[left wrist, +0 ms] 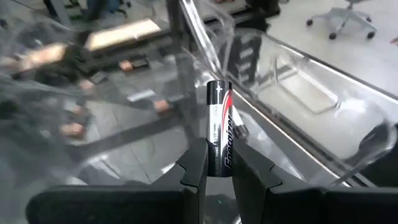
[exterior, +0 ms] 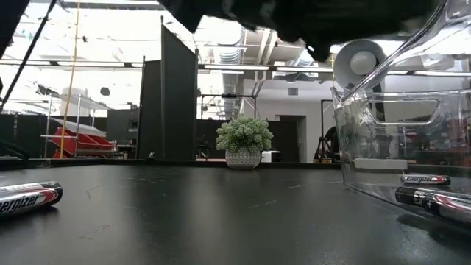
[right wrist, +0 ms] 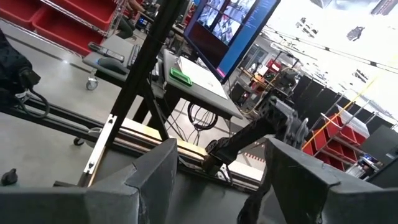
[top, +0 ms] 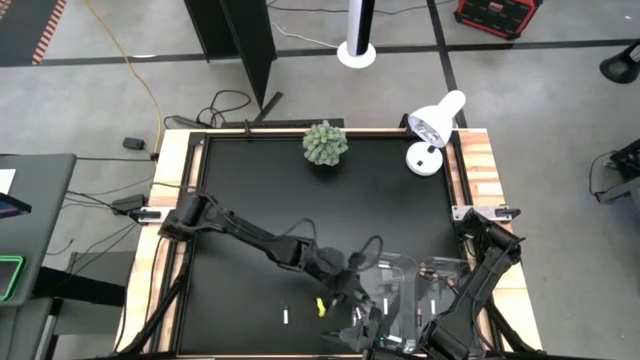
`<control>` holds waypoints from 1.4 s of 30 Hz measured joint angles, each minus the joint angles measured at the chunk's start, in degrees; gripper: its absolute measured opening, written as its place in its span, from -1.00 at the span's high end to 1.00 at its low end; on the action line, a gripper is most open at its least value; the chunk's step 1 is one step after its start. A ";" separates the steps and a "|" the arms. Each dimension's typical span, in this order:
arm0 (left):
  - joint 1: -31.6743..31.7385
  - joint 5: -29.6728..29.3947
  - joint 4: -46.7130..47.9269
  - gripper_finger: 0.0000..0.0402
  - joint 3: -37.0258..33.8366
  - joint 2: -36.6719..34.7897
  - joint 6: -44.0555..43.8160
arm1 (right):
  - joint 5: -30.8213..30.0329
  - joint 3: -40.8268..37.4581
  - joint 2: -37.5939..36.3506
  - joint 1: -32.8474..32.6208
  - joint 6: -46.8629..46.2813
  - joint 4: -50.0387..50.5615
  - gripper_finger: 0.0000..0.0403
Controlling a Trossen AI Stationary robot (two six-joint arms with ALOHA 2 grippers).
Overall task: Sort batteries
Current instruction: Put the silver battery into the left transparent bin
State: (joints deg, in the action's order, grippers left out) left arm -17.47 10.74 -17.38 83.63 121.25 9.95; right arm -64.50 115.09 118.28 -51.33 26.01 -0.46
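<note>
Left gripper [left wrist: 219,171] has its fingers pinching a battery [left wrist: 219,127], dark with a red band. The long axis runs straight out from between the fingertips, plus end away from the wrist. In the left wrist view it hangs above the wall of a clear bin [left wrist: 298,93]; the high view puts this gripper at the bin's left edge. Judgement: release depends on the battery clearing that wall. Right gripper [right wrist: 217,174] waits at the desk's near right, fingers spread, holding nothing.
</note>
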 joint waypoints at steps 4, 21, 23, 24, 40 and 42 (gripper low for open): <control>-1.31 0.42 0.46 0.76 5.05 4.66 -0.59 | 0.03 0.00 0.00 -0.02 -0.02 0.00 -0.29; -3.89 6.13 16.04 0.64 23.35 15.42 1.76 | 0.12 0.02 0.02 0.00 -0.10 1.20 -0.29; -3.89 5.96 16.39 0.56 23.31 15.19 1.84 | 0.12 0.02 0.02 0.00 -0.11 1.31 -0.29; -3.89 5.95 16.33 0.52 23.34 15.19 1.95 | 0.13 0.02 0.02 0.00 -0.15 1.32 -0.29; -4.90 5.55 20.89 0.18 23.31 9.66 7.46 | 0.15 0.02 0.02 -0.70 -0.06 1.91 -0.29; -4.88 5.52 21.57 0.20 22.55 8.37 8.03 | 0.15 0.02 0.02 -0.98 -0.04 1.82 -0.29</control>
State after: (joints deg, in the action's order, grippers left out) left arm -22.36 16.26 4.19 106.18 129.63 17.98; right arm -64.36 115.11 118.30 -52.31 25.98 1.37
